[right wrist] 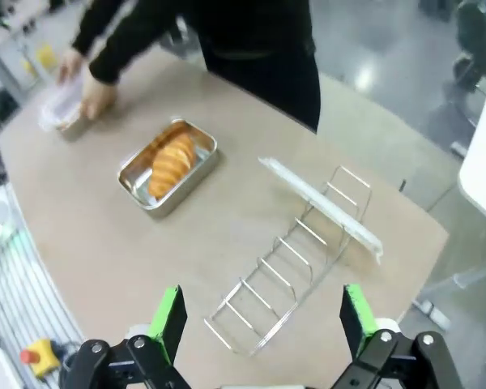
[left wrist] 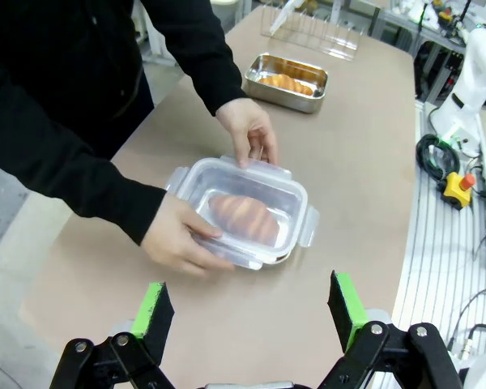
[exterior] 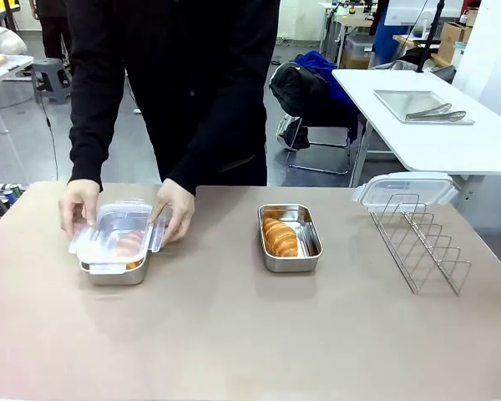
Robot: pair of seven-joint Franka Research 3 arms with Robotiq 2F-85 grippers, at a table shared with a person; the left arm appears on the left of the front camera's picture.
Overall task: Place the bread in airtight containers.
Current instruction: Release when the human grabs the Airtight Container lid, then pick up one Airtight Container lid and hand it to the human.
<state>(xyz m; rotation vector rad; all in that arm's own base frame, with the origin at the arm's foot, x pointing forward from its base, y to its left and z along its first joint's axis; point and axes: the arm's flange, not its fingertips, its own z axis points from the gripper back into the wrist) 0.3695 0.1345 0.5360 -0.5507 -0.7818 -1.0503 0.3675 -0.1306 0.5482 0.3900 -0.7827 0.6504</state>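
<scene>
Left container [exterior: 115, 251]: croissant [exterior: 128, 244] inside, person's hands [exterior: 177, 210] pressing lid | Right container [exterior: 290, 238]: croissant [exterior: 280, 237] uncovered | Spare lid [exterior: 405, 189]: against far rack [exterior: 419, 241] | Both tools [left wrist: 251, 312] [right wrist: 263, 320]: open, empty | Risk: lid skewed, seal fails.

The front camera looks down at a slant onto the table [exterior: 234, 334]. Both wrist cameras hang high, facing down; all 3 views share the open steel container [exterior: 290, 238] [left wrist: 287, 82] [right wrist: 168, 166].

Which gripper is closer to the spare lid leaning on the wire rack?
Right. The right gripper hangs short of the wire rack holding the lid; the left gripper is short of the lidded container.
</scene>
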